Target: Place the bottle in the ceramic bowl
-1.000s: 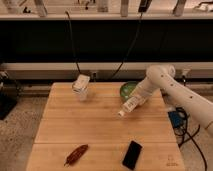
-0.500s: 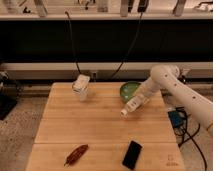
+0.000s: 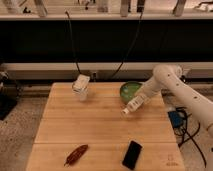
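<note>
A wooden table (image 3: pixel 95 127) fills the lower part of the camera view. The white arm (image 3: pixel 175 85) reaches in from the right side, bending down toward the table's back right part.

The gripper (image 3: pixel 140 99) is at the end of the arm, just at the front edge of the bowl (image 3: pixel 128 90). It is closed around the bottle (image 3: pixel 133 105) — the bottle hangs in it, tilted, with its small white cap pointing down and to the left, toward about 7 o'clock. The bottle is up in the air above the wood, at about 5 o'clock from the bowl's middle, right beside the rim. It is not inside the bowl.

The bowl is green and round. It sits near the back edge of the table, on the right.

A clear cup (image 3: pixel 81 87) with a white top stands near the back edge too, well apart from the bowl, at its 9 o'clock.

Near the front edge lie two more things — a reddish-brown long thing (image 3: pixel 76 154) on the left and a black phone (image 3: pixel 132 154) to its right, at about 6 o'clock from the bottle.
</note>
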Controlling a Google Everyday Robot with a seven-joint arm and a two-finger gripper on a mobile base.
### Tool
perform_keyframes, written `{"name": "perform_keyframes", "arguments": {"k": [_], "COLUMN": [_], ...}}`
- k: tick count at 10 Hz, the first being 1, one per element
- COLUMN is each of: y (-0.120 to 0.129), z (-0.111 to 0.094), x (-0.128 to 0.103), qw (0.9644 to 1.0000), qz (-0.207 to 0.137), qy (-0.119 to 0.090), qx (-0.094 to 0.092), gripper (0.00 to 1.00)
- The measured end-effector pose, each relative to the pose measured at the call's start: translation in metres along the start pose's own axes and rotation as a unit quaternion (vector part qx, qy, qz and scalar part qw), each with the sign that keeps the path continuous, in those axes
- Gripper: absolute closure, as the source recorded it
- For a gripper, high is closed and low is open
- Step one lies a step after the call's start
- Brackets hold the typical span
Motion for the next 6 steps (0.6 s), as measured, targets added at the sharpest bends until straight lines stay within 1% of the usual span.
{"name": "perform_keyframes", "arguments": {"k": [2, 5, 6], "y": [-0.001, -0.025, -0.028], "z": [-0.001, 0.005, 0.008], "x": [0.002, 0.022, 0.027], "qw": [1.0000, 0.9999, 0.9997], "qz": [0.003, 0.009, 0.014], "qy": [0.000, 0.008, 0.012], "qx": [0.003, 0.011, 0.014], "gripper": [0.97, 0.97, 0.97]}}
